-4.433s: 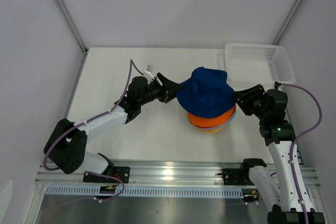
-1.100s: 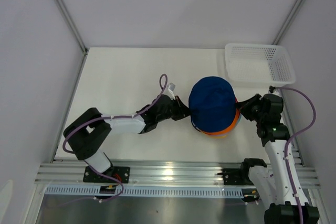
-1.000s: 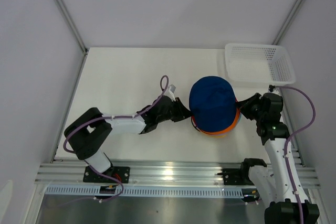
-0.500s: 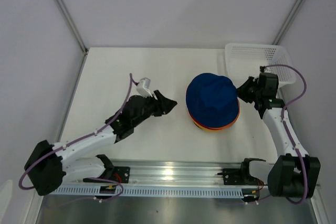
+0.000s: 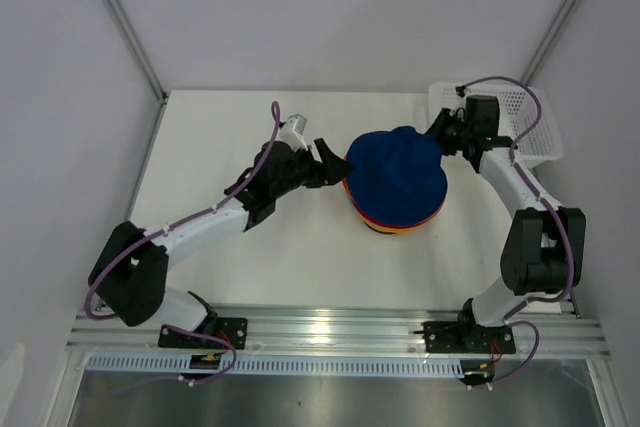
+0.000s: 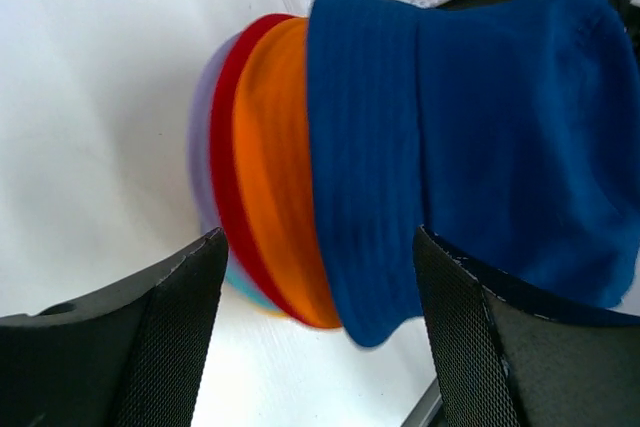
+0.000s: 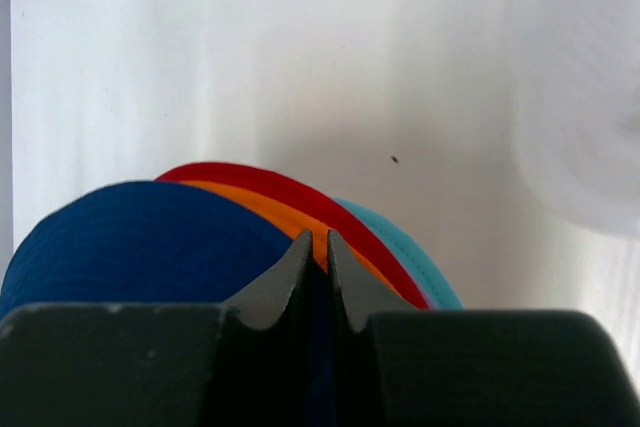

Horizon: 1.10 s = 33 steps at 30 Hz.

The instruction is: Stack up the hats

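The hats lie in one stack mid-table, the dark blue hat (image 5: 397, 175) on top. Under it only brims show: orange (image 6: 270, 167), red (image 6: 225, 147), lavender (image 6: 203, 147) and teal (image 7: 420, 262). My left gripper (image 5: 328, 159) is at the stack's left edge. It is open, its fingers (image 6: 170, 347) wide apart, and the blue brim hangs between them untouched. My right gripper (image 5: 440, 135) is at the stack's far right edge. Its jaws (image 7: 315, 239) are all but shut, with dark blue cloth in the narrow slit.
The white mesh basket (image 5: 530, 117) stands at the table's far right corner, just behind my right gripper. Both arms reach in from the near edge, one along each side of the stack. Bare white table lies left of the stack.
The dark blue hat is still on the stack. My left gripper has opened and let go of its brim. My right arm has swung round to the stack's far side.
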Each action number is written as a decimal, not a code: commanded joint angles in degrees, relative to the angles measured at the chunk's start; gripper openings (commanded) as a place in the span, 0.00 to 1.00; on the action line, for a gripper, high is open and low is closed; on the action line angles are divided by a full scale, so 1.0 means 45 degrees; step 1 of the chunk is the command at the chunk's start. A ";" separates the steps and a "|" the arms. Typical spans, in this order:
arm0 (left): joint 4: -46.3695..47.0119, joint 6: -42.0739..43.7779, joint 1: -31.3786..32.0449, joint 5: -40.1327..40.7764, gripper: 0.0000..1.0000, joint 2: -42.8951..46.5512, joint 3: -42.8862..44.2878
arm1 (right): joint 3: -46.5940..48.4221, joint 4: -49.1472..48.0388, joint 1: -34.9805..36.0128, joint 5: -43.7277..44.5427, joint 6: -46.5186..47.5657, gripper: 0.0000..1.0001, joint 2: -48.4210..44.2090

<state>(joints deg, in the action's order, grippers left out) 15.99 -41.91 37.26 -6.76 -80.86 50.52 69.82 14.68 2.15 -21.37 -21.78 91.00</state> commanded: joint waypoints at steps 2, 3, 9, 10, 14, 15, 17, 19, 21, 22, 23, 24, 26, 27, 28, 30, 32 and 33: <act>0.0861 0.0446 -0.0134 -0.0998 0.78 -0.0780 0.1427 | 0.1475 0.0449 0.0908 0.0138 0.0797 0.19 0.0675; 0.0880 0.0466 -0.0192 -0.0997 0.78 -0.0897 0.1506 | 0.1573 0.0565 0.0889 0.0138 0.0797 0.22 0.0811; 0.1115 0.0134 -0.0505 -0.1327 0.74 -0.1620 0.1937 | 0.1964 0.0995 0.0226 0.0158 0.0914 0.43 0.0579; 0.1134 0.0076 -0.0525 -0.1348 0.72 -0.1660 0.1976 | 0.1984 0.1151 0.0109 0.0255 0.0914 0.47 0.0501; 0.1271 -0.0411 -0.0525 -0.1523 0.65 -0.1855 0.1918 | 0.1887 0.1347 -0.0787 0.0665 0.0700 0.53 -0.0182; 0.1291 -0.0529 -0.0525 -0.1601 0.63 -0.1971 0.1917 | 0.1828 0.1406 -0.1158 0.0685 0.0583 0.54 -0.0338; 0.1271 -0.0841 -0.0505 -0.1622 0.60 -0.2109 0.1917 | 0.1692 0.1503 -0.1531 0.0724 0.0349 0.57 -0.0885; 0.1271 -0.1037 -0.0506 -0.1641 0.54 -0.2226 0.1840 | 0.1224 0.1601 -0.2039 0.0822 -0.0236 0.57 -0.1314; 0.1503 -0.1389 -0.0525 -0.1719 0.46 -0.2266 0.1665 | 0.0601 0.1428 -0.2351 0.0667 -0.1130 0.57 -0.2075; 0.1602 -0.1506 -0.0525 -0.1700 0.36 -0.2266 0.1567 | -0.0331 0.1252 -0.2373 0.0530 -0.1446 0.57 -0.2387; 0.1700 -0.1739 -0.0506 -0.1642 0.30 -0.2246 0.1430 | -0.0882 0.0921 -0.2373 0.0355 -0.1739 0.57 -0.3029; 0.1720 -0.1819 -0.0505 -0.1564 0.24 -0.2246 0.1371 | -0.1409 0.0415 -0.2354 0.0025 -0.2032 0.57 -0.3325; 0.1585 -0.1916 -0.0525 -0.1388 0.09 -0.2246 0.1273 | -0.2792 0.0002 -0.2198 -0.0115 -0.2834 0.57 -0.4163; 0.1545 -0.1917 -0.0525 -0.1387 0.06 -0.2265 0.1234 | -0.3149 -0.0174 -0.2120 -0.0019 -0.2952 0.57 -0.4380; 0.1371 -0.1898 -0.0525 -0.1349 0.02 -0.2285 0.1214 | -0.3443 -0.0176 -0.2042 0.0098 -0.3088 0.58 -0.4557; 0.1155 -0.1917 -0.0505 -0.1193 0.01 -0.2382 0.1175 | -0.4050 -0.0079 -0.1768 0.0255 -0.3148 0.60 -0.4908; 0.1056 -0.2034 -0.0486 -0.1017 0.01 -0.2460 0.0961 | -0.4420 -0.0058 -0.1670 0.0198 -0.3265 0.61 -0.5027; 0.1095 -0.2092 -0.0486 -0.0978 0.01 -0.2480 0.0883 | -0.4538 -0.0174 -0.1631 0.0062 -0.3343 0.61 -0.5124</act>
<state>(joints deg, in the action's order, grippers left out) 21.26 -50.13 35.07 -12.21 -90.78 55.96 50.65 16.84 -5.85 -20.32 -34.09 70.15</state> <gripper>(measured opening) 0.014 0.603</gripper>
